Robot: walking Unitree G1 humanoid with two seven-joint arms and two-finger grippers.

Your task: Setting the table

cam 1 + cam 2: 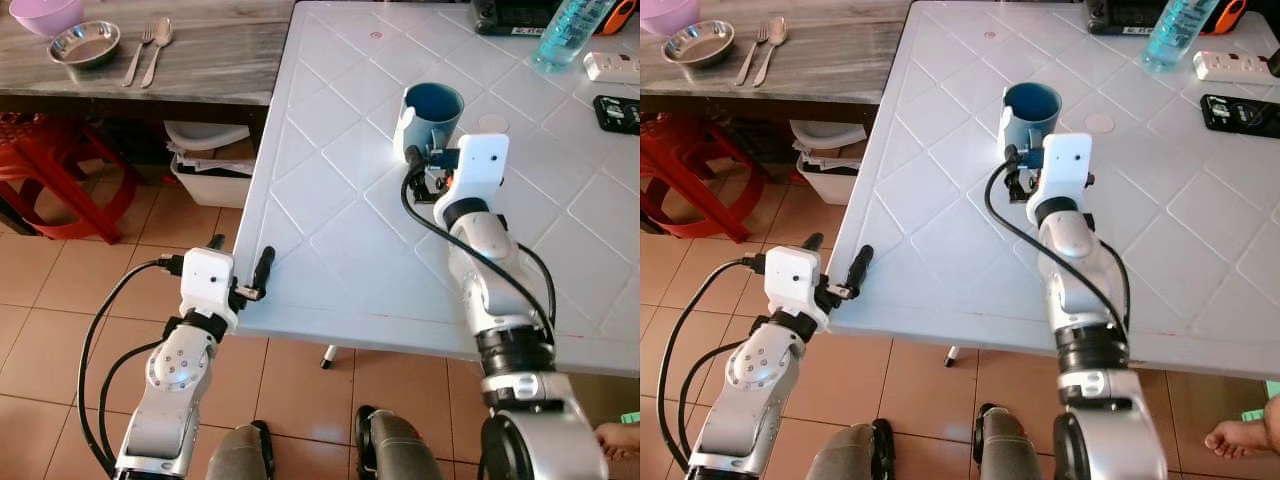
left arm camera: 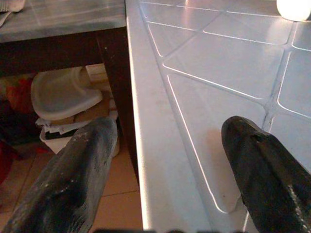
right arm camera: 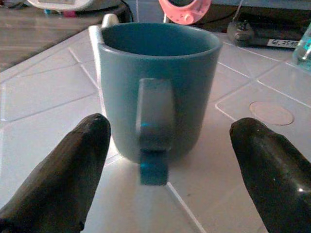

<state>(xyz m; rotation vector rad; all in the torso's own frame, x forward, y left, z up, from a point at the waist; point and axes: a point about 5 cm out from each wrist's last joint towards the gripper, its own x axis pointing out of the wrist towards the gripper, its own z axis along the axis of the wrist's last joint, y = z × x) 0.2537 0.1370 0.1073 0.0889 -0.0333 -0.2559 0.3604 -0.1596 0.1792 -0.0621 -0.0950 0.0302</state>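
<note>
A blue mug [image 1: 432,112] stands upright on the white table [image 1: 330,230], its handle [image 3: 154,127] turned toward my right gripper. My right gripper [image 3: 170,128] hovers just short of the mug, open, one finger [image 3: 63,170] on each side of the handle and not touching it. My left gripper [image 1: 240,255] is open and holds nothing at the table's near left corner; one finger [image 2: 252,160] is over the tabletop and the other is beyond the edge. On the wooden side table at the far left lie a steel bowl [image 1: 85,43], a fork [image 1: 140,50] and a spoon [image 1: 158,45].
A purple bowl [image 1: 45,12] sits beside the steel bowl. Below are a red stool [image 1: 50,170] and a white bin [image 1: 205,165] with papers. A water bottle [image 1: 572,30], a power strip [image 1: 612,66] and a black device [image 1: 618,112] occupy the table's far right. A person's foot [image 1: 1240,435] is at lower right.
</note>
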